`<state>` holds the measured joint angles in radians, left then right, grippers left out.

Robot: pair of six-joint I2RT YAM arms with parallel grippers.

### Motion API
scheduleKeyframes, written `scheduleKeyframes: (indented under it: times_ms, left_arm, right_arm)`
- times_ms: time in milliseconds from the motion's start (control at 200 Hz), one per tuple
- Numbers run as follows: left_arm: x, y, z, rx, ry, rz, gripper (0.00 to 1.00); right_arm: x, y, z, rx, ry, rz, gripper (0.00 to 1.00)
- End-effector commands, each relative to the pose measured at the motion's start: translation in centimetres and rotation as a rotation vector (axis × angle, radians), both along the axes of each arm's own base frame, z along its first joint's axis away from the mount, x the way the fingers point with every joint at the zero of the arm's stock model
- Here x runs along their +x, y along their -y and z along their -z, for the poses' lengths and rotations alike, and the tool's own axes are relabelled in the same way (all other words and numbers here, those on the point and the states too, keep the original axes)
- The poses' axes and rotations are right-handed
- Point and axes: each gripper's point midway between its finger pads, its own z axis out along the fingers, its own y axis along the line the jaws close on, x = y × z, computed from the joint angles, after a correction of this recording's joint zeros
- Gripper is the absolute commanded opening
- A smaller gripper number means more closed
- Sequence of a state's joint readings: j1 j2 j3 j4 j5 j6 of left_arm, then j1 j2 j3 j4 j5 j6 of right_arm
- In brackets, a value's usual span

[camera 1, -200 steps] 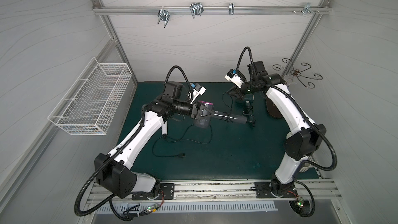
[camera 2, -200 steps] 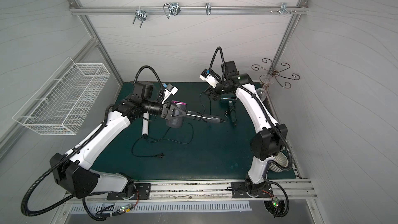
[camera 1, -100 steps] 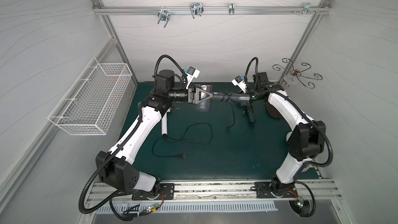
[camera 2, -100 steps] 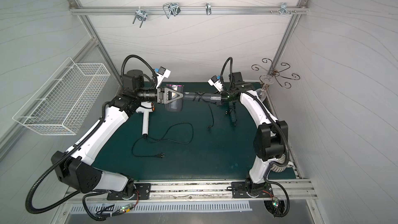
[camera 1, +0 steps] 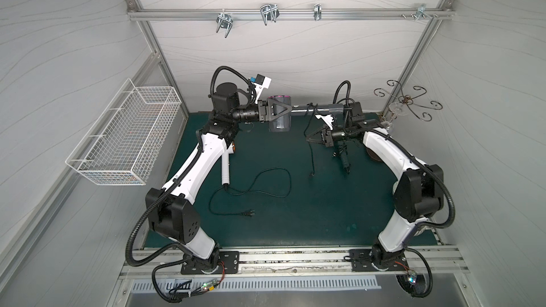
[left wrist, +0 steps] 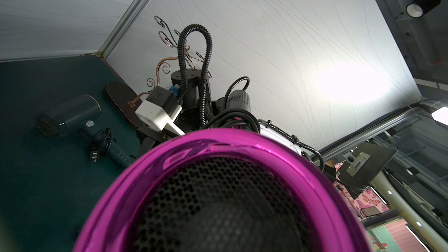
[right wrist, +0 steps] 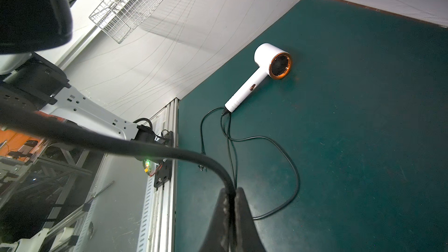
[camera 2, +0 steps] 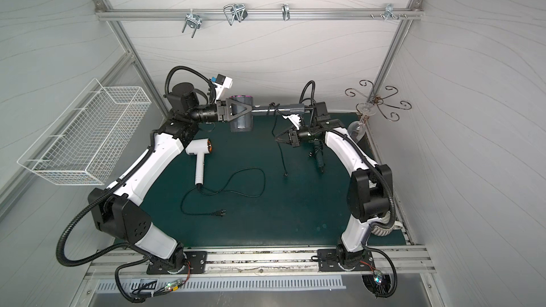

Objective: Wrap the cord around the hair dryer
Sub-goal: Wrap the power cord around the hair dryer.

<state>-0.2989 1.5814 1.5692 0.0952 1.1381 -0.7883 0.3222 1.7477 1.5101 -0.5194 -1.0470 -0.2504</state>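
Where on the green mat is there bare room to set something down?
Bare: the front strip of the green mat, between the loose black cord of the white hair dryer and the right arm's base. Crowded: the left, around that dryer; the back right, with the dark teal hair dryer and dangling cord.

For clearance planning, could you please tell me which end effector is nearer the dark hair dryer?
Right. The right end effector, pinching a cord, hangs just beside the dark hair dryer; the left end effector grips the grey dryer farther away.

White panelled walls [camera 1: 295, 54], green mat [camera 1: 295, 225], wire basket [camera 1: 124, 137], aluminium rail [camera 1: 295, 13]
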Motion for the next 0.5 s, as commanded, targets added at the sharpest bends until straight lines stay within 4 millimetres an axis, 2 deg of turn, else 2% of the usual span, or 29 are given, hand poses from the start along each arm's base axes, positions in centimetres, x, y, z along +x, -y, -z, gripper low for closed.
scheduleKeyframes:
  times_ms: [0,180,495]
  left_arm:
    - [-3.8,-0.9,-9.3,-0.125,0.354,0.043,0.0]
    - [-3.8,-1.0,-9.4,-0.125,0.358,0.041,0.0]
    - [-3.5,-1.7,-10.5,-0.152,0.387,0.026,0.0]
  right_arm:
    - [0.1,-0.6,1.9,-0.044,-0.022,0.029,0.0]
    - [0.3,-1.3,2.2,-0.04,-0.018,0.023,0.0]
    - [-0.3,-1.8,2.9,-0.04,-0.023,0.013,0.15]
